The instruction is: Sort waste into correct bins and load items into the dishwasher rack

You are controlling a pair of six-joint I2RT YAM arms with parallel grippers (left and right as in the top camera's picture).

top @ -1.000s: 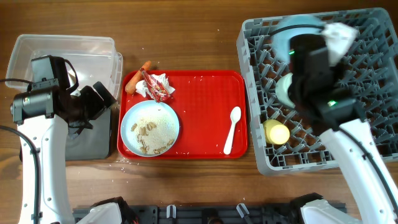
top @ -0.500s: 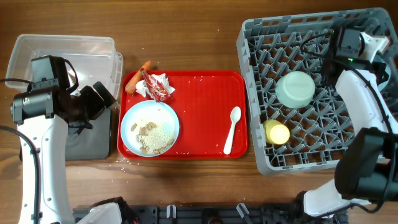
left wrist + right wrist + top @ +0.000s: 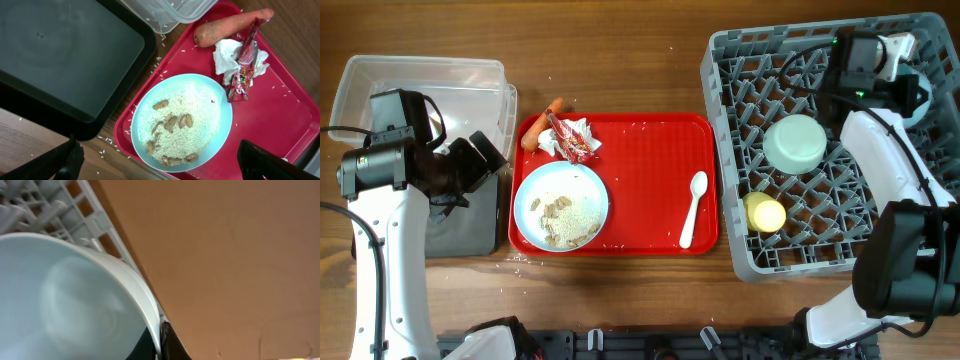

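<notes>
The right tool is pinching the rim of the light blue bowl, which is leaning just ahead of it at the dishwasher rack's outer wall; it should be settling the bowl on edge well inside before easing open, lest it tip out.

— What does the left arm look like from your console?
— I see a long white shell link topped by boxy black motor housings, with a thin left cable, black, looping beside it. The left fingers are matt black wedges.
— And the right arm?
— I see the same white shell, a black joint block bearing a small green light, and a black right cable arcing off it. The right fingers show only as a black sliver.
</notes>
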